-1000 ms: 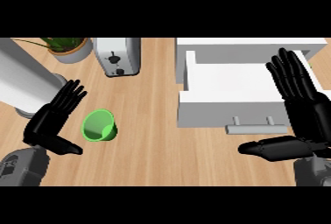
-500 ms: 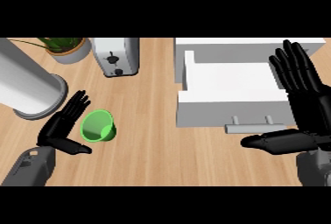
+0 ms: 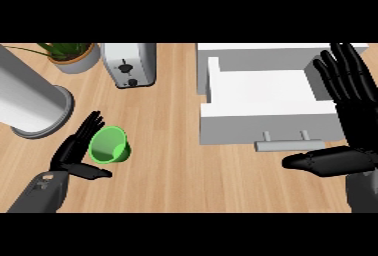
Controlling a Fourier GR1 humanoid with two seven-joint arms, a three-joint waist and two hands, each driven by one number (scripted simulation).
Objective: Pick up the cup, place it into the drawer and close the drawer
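A green cup (image 3: 111,145) stands upright on the wooden counter at the lower left, its mouth facing up. My left hand (image 3: 74,152) is right beside it on the left, fingers straight and open, thumb pointing under the cup; it is not curled round it. The white drawer (image 3: 262,102) stands pulled open at the upper right, its inside bare, with a grey handle (image 3: 289,145) on its front. My right hand (image 3: 347,117) rests open at the right edge, fingers up, partly over the drawer's right side.
A silver toaster (image 3: 130,64) stands at the top centre-left. A potted plant (image 3: 72,54) sits at the top left, and a tall grey cylinder (image 3: 29,102) on a round base stands left of the cup.
My left hand has slid right and slightly down, closing in on the cup's left side. The right hand has drifted a little to the right. The cup has not moved.
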